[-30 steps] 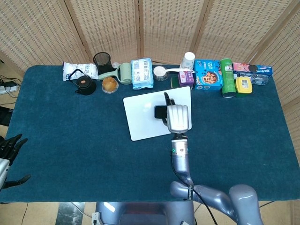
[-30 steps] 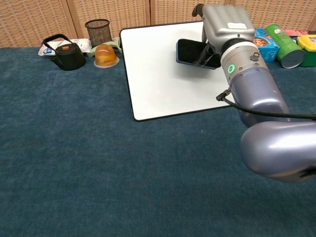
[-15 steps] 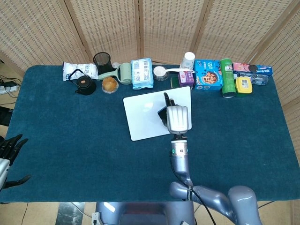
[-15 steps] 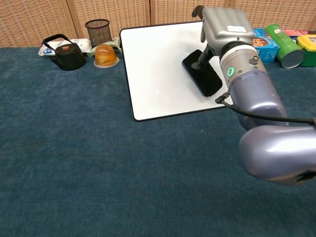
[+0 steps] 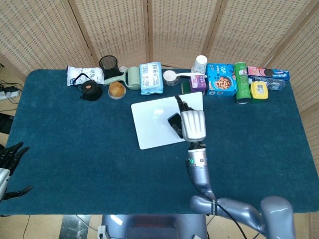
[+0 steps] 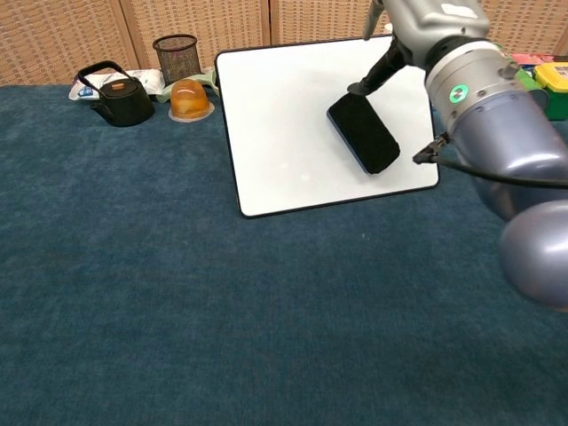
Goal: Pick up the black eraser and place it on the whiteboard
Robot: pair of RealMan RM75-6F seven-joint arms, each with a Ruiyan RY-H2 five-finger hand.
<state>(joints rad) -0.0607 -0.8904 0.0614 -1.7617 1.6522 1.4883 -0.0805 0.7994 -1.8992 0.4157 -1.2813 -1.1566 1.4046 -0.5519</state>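
The black eraser (image 5: 174, 123) (image 6: 364, 133) lies flat on the right half of the whiteboard (image 5: 152, 124) (image 6: 284, 133). My right hand (image 5: 193, 124) (image 6: 435, 31) hovers just right of it over the board's right edge, fingers apart and holding nothing. In the chest view one dark fingertip (image 6: 366, 85) reaches down to the eraser's far end; whether it touches is unclear. My left hand (image 5: 11, 158) hangs off the table's near left corner with its fingers spread and empty, and shows only in the head view.
Along the back edge stand a black kettle (image 5: 89, 89) (image 6: 120, 99), a mesh cup (image 5: 108, 63) (image 6: 175, 55), an orange jelly cup (image 5: 116, 89) (image 6: 189, 99), a wipes pack (image 5: 151, 78), a blue box (image 5: 221, 79) and a green can (image 5: 241, 82).
The eraser went from standing in my right hand's grip to lying flat on the whiteboard. The right hand let go and rose a little. The left hand stayed put.
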